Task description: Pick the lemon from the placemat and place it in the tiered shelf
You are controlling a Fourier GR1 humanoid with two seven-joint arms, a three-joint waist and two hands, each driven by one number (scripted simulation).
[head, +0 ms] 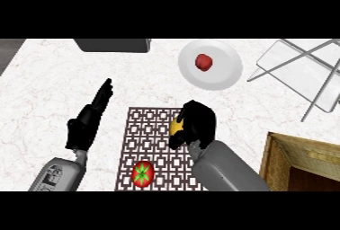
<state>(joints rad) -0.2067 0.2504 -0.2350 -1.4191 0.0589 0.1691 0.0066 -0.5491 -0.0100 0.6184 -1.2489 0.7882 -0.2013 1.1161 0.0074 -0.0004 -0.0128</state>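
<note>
**Right hand closing on the lemon**

Nearest me, a tomato (143, 174) sits on the placemat (149, 134). Just beyond, my right hand (194, 123) curls around the lemon (176, 126), yellow showing at its left side. My left hand (90, 119) rests open, farther off. Far right stands the tiered shelf (302, 72).

No readable words, numbers, brand names or signs appear anywhere in the view. The only marking resembling print is a small patch of dark shapes on the left grey forearm (58, 176), near the lower edge, and it is too blurred to make out as letters or figures. Nothing else on the desk (40, 90) carries a label.
</note>
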